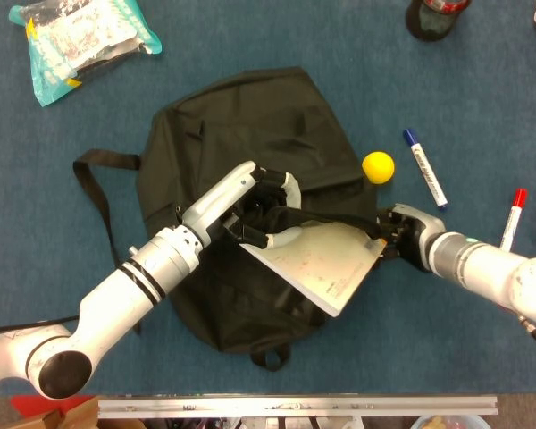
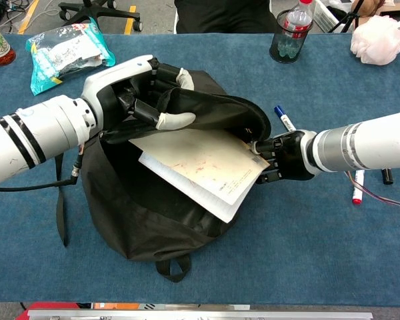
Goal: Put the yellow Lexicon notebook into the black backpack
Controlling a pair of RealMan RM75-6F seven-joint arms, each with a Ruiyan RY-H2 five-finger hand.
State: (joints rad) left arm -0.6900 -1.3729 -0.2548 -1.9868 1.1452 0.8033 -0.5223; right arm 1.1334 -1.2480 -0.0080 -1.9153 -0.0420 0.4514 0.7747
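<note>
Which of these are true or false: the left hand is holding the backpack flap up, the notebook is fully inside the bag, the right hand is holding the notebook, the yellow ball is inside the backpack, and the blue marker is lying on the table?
1. The left hand grips the flap of the black backpack and holds it up. True.
2. The notebook is fully inside the bag. False: part of it sticks out of the opening.
3. The right hand holds the notebook at its edge. True.
4. The yellow ball is inside the backpack. False: it lies on the table beside the bag.
5. The blue marker lies on the table. True.
</note>
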